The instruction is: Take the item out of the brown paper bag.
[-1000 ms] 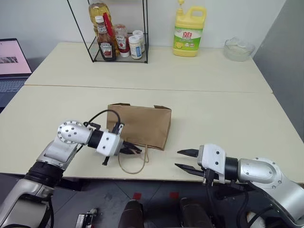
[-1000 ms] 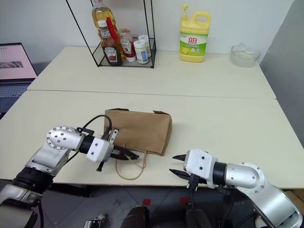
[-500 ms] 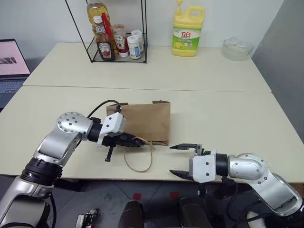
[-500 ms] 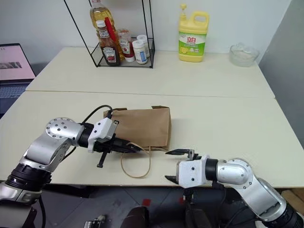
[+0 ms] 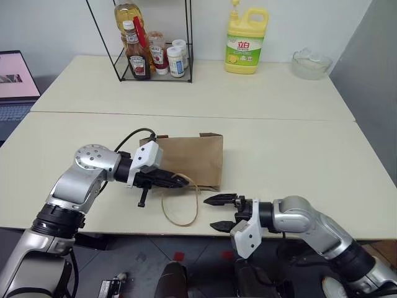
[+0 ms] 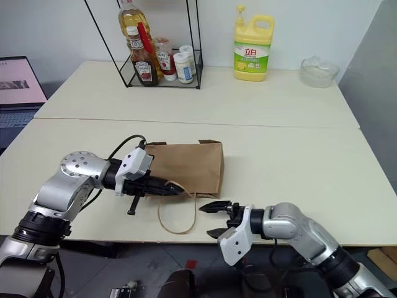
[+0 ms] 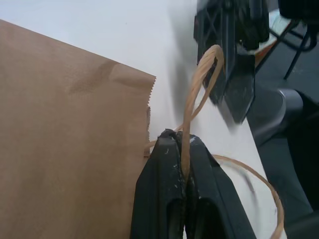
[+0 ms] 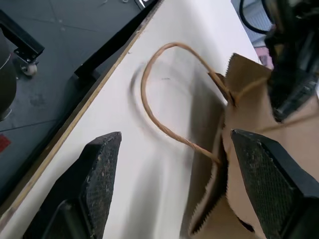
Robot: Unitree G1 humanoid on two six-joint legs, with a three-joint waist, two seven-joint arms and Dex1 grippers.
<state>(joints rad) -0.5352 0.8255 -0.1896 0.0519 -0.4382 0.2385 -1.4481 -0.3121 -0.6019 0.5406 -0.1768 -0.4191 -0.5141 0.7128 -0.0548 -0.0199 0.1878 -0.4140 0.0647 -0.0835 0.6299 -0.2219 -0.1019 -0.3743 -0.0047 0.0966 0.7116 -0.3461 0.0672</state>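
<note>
Brown creased paper bag (image 5: 186, 160) lies mid-frame on the surface, mouth toward the nearer right end effector (image 5: 222, 213), fingers apart; left end effector (image 5: 177, 181) pinches its cord handle (image 5: 181, 208). Item hidden.

"立白" on yellow detergent jug (image 5: 246, 42)

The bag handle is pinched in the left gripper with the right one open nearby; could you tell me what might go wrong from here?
1. The left gripper is shut on only one thin cord handle, so a pull could tear it off or drag the bag.
2. The bag lies flat with its mouth barely open, so the open right gripper may crumple the paper instead of entering.
3. The loose handle lies near the table edge and could snag a right finger.
</note>
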